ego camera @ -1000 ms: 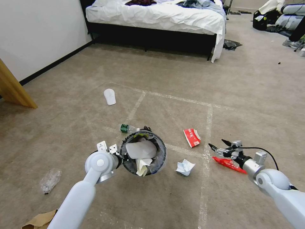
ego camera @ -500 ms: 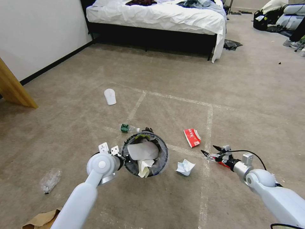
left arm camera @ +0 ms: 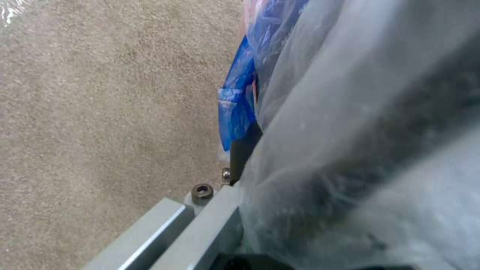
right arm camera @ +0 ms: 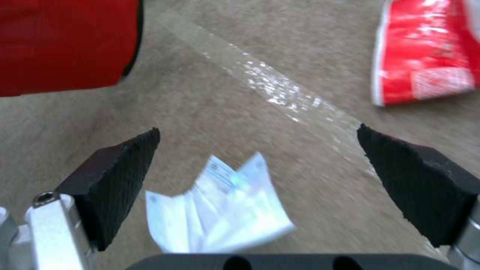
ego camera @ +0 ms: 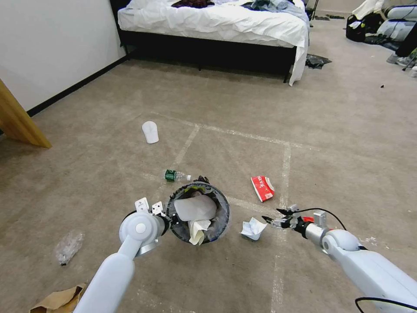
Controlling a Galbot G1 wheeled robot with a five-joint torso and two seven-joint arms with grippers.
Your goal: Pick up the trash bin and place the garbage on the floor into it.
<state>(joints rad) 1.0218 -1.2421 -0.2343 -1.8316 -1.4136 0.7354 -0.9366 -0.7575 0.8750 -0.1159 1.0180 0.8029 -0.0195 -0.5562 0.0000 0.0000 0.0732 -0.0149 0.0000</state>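
From the head view, the left hand [ego camera: 167,214] grips the rim of the trash bin [ego camera: 199,213] (stuffed with white paper) above the floor [ego camera: 217,108], while the right hand [ego camera: 271,219] hangs wide apart just beside the crumpled paper [ego camera: 253,228]. Left wrist view: the bin's clear liner [left arm camera: 360,131] and blue edge [left arm camera: 235,108] press against the hand. Right wrist view: black pads [right arm camera: 120,176] spread wide over the paper [right arm camera: 220,210], red wrapper [right arm camera: 425,52] beyond the tape line [right arm camera: 280,88].
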